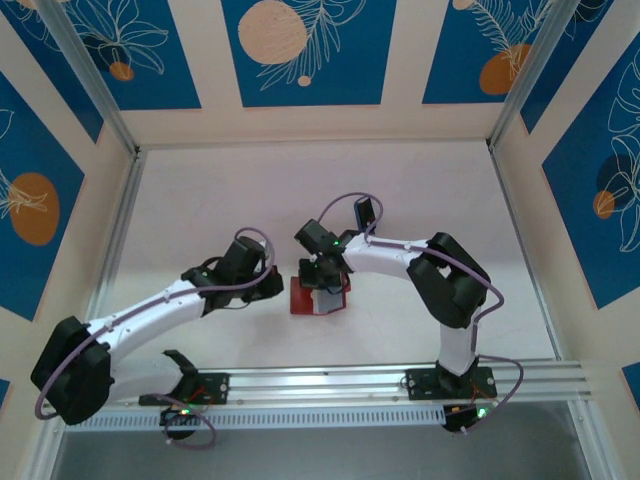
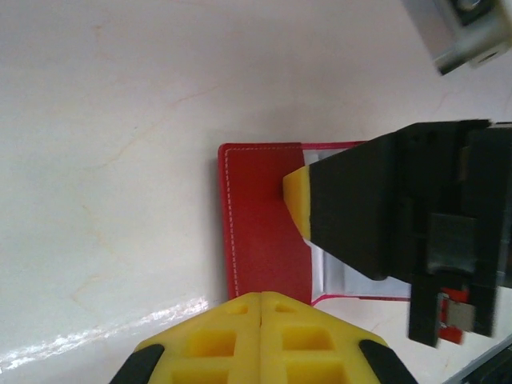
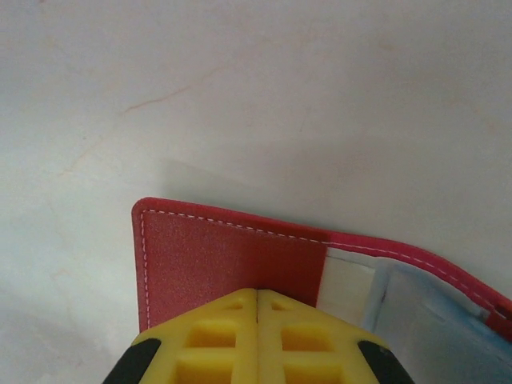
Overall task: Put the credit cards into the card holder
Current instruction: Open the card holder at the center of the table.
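table (image 2: 120, 120): pale, marbled.
card holder (image 2: 262, 232): red, open, just ahead of left gripper (image 2: 260, 300) tips.
left gripper: clenched, pads together.
right gripper (image 3: 258, 294): clenched, tips over the holder's flap.

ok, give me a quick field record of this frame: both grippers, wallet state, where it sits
left gripper: shut, tips at the edge of the card holder
right gripper: shut, tips low over the card holder's red part, beside the pockets; contact looks likely, not certain
card holder: lying open, red part flat, mid-table between the two arms
pockets: pale, clear, exposed; contents cannot be told
table: pale surface under the card holder
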